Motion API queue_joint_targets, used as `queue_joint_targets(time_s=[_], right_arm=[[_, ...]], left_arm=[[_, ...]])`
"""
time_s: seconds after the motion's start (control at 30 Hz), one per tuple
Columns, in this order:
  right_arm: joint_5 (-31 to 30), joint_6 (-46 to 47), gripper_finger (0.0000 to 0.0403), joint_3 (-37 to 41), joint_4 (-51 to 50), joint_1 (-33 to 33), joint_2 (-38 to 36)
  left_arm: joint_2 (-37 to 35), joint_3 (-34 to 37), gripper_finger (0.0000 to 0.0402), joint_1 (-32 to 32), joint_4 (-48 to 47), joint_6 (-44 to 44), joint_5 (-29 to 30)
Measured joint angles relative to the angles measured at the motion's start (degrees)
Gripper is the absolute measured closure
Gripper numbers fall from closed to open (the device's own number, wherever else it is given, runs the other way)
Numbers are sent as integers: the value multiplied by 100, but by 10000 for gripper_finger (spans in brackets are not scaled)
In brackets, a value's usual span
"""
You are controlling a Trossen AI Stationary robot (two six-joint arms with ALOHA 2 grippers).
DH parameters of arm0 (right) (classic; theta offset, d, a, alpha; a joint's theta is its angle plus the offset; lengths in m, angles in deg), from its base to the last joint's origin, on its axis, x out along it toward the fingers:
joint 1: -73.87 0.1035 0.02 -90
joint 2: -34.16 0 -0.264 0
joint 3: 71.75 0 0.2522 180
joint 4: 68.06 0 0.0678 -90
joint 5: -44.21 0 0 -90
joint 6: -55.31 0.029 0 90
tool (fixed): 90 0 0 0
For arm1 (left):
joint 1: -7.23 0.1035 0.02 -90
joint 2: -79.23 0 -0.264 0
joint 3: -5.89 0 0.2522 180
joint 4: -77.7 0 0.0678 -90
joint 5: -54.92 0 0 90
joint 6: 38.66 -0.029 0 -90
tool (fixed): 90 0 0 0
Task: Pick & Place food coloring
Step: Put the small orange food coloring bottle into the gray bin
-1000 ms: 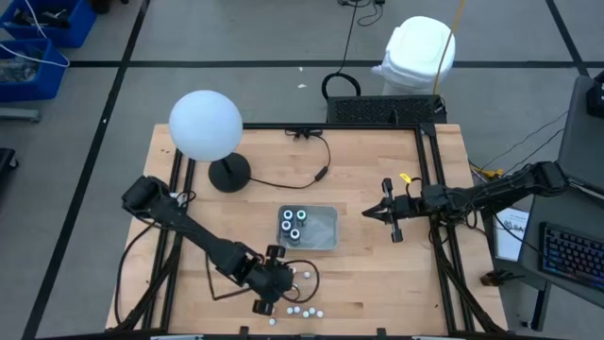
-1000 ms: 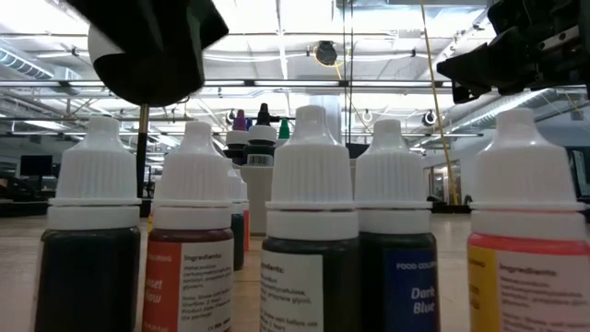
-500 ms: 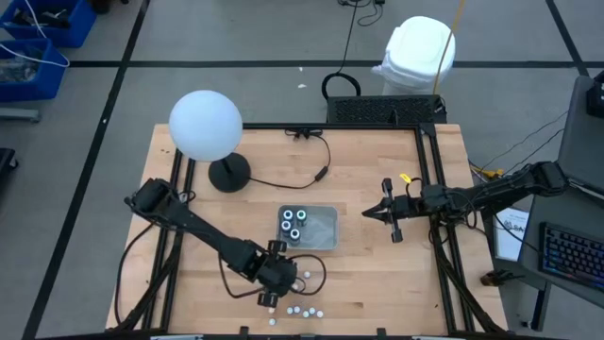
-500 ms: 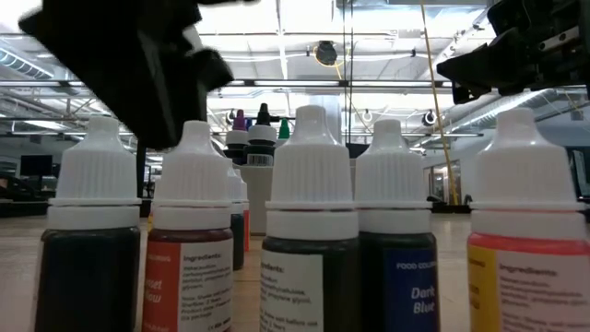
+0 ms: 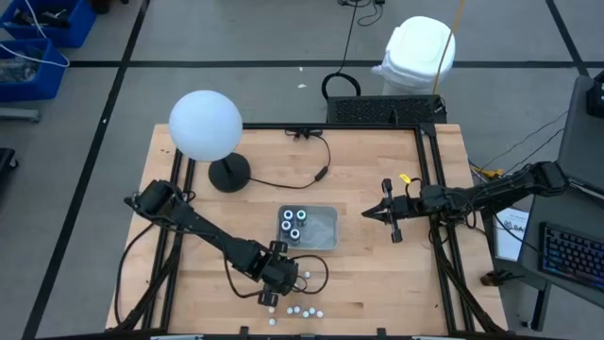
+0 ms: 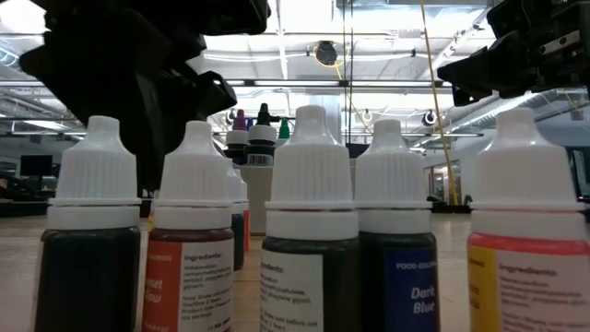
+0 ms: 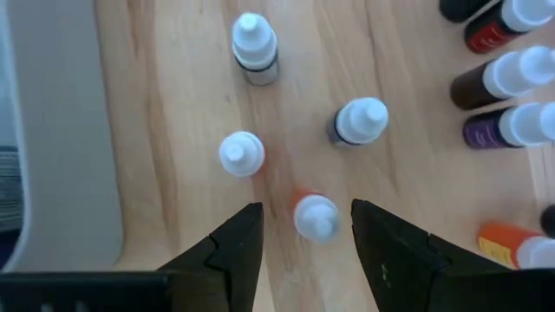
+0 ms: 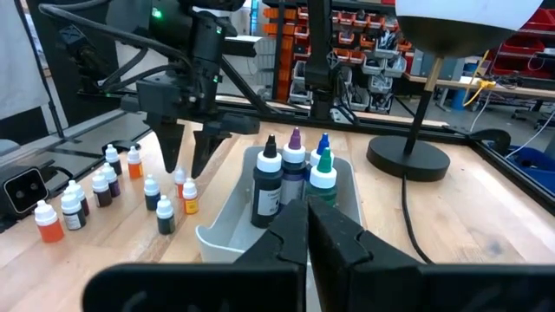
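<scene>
A robotics lab: wooden workbench (image 5: 377,274) on a taped floor, red parts bins (image 8: 364,52) on shelving behind.

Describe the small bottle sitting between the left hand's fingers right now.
The orange bottle is a tiny dropper type with a white ribbed cap and an orange body. It stands upright on the wooden table, apart from its neighbours. The left hand hovers open above it, fingers either side, not touching it.

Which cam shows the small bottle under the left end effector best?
Left wrist view: the orange bottle sits between the open left end effector fingers. Right wrist view shows it side-on; high view, only white dots; low view can't single it out.
</scene>
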Motion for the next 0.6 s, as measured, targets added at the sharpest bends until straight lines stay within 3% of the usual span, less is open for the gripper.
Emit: queue_joint_targets(time_s=[0.6], right_arm=[[-2, 0, 403, 0, 0, -1, -1]], left_arm=[[33, 0, 220, 67, 167, -38, -94]])
